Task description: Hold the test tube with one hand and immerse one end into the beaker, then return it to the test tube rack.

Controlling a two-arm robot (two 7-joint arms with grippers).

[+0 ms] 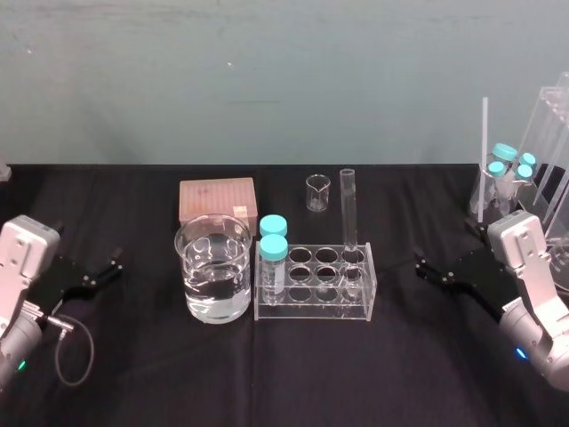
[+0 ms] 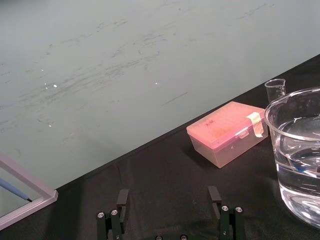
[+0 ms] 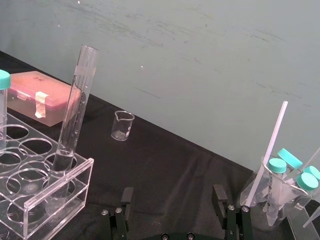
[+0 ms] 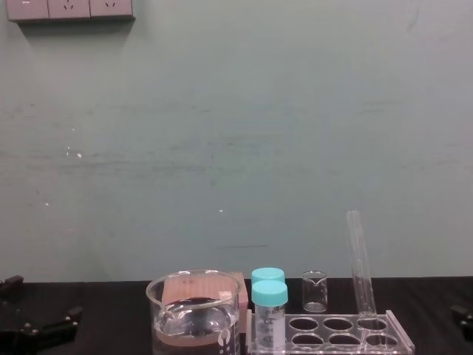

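Observation:
The test tube [image 1: 348, 215] stands slightly tilted in the far right hole of the test tube rack [image 1: 311, 311], with nothing holding it. The beaker [image 1: 213, 267], part full of clear liquid, sits just left of the rack. My right gripper [image 1: 425, 269] rests open on the table right of the rack, empty. In the right wrist view its fingers [image 3: 173, 194] are spread, with the test tube [image 3: 75, 115] and rack [image 3: 57, 192] ahead. My left gripper [image 1: 111, 267] lies open left of the beaker, and its wrist view shows spread fingers [image 2: 168, 196] and the beaker [image 2: 297, 150].
Two teal-capped vials [image 1: 273, 253] stand in the rack's left holes. A pink box [image 1: 217, 200] and a tiny beaker [image 1: 317, 192] sit behind. A holder with teal-capped tubes [image 1: 509, 173] and a clear stand occupy the far right. Black cloth covers the table.

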